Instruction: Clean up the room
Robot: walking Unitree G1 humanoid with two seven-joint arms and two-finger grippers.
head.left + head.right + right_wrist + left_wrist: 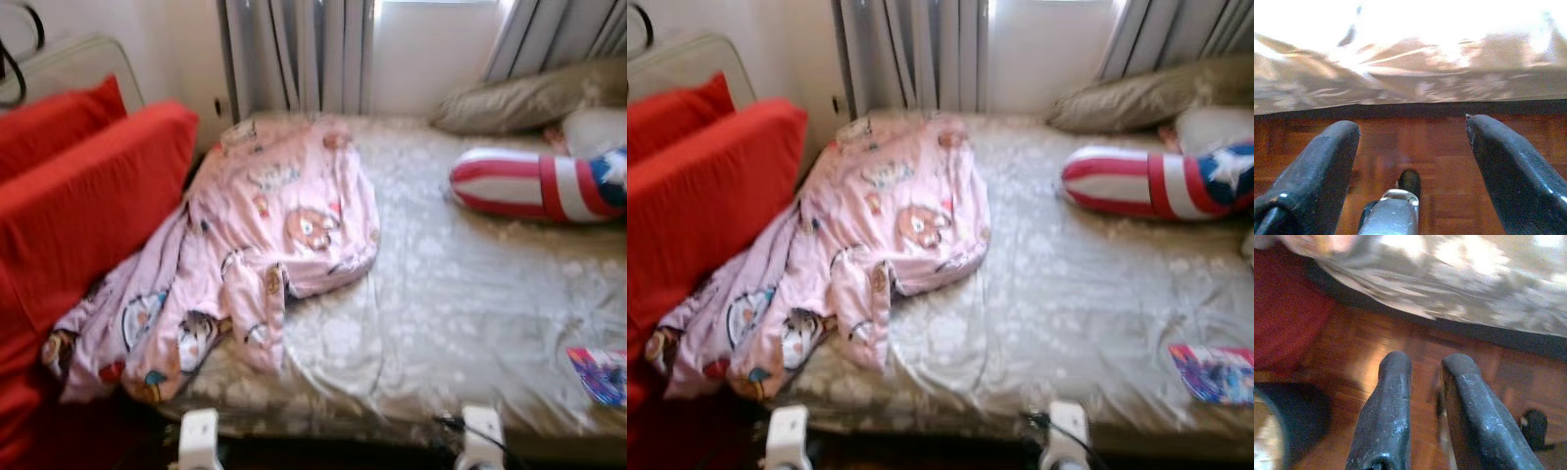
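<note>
A crumpled pink cartoon-print blanket (265, 245) lies on the left half of the bed (460, 294) and hangs over its front edge. At the bed's front right edge sits a small colourful packet (600, 372). Both arms hang low in front of the bed, their white wrists at the bottom of the eye views. In its wrist view, my left gripper (1425, 364) is over the wooden floor (1361, 347) by the bed's edge, fingers close together with nothing between them. My right gripper (1413, 129) is open over the floor, facing the bed's side.
Red cushions (88, 196) stand along the bed's left side. A red-and-white striped pillow with a blue star patch (539, 184) and a grey pillow (529, 98) lie at the far right. Curtains (294, 54) hang behind. The floor is reddish-brown wood.
</note>
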